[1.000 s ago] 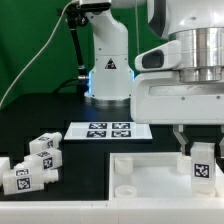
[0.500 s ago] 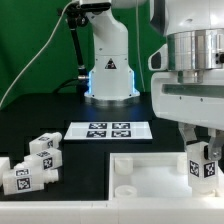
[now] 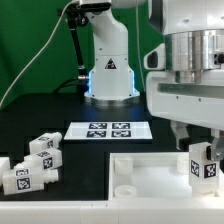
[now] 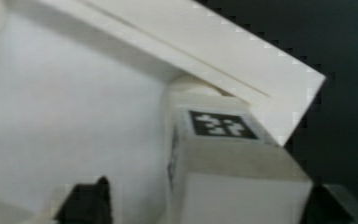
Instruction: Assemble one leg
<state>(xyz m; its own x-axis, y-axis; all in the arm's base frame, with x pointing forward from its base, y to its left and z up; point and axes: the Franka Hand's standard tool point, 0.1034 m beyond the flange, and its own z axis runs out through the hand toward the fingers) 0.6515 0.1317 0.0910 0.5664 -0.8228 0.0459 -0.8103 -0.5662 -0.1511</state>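
While the wrist has turned and sunk slightly over the last second, the leg (image 3: 204, 168) stands in the tray's (image 3: 150, 160) near corner on the exterior view's right, apparently being screwed in; the gripper (image 3: 203, 152) straddles it, though I cannot tell whether its fingers are clenched

You see a white leg (image 3: 203, 166) with a black-and-white square tag (image 4: 220, 125) (similar tags on the white marker board (image 3: 110, 130)), a white tray (image 3: 135, 172), a black table (image 3: 40, 115), a green backdrop (image 3: 40, 40).
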